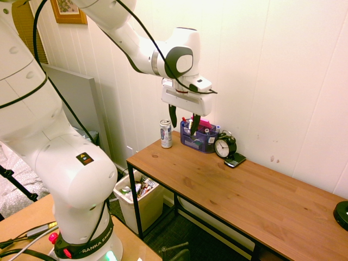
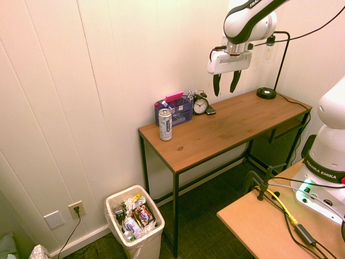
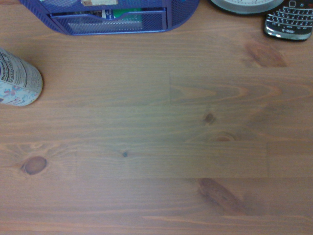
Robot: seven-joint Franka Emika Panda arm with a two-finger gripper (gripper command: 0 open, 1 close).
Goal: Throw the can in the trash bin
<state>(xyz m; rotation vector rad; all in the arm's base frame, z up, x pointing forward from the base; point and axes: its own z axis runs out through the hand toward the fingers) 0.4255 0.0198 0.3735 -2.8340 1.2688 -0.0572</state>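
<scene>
Above the table (image 2: 226,127), gripper (image 2: 226,83) hung empty, fingers spread, can (image 2: 165,124) stood off to its side, bin (image 2: 135,224) far below.

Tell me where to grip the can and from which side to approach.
Grip the can around its mid-body, coming down from above or from the table's open front. It stands upright near the table corner, and the blue organiser crowds its wall side. The gripper hangs open, pointing down.

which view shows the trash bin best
The second exterior view: the bin shows clearly on the floor by the table's end, its open top full of wrappers. The first exterior view shows only part of it, behind the table's leg and the arm. The wrist view shows none of it.
</scene>
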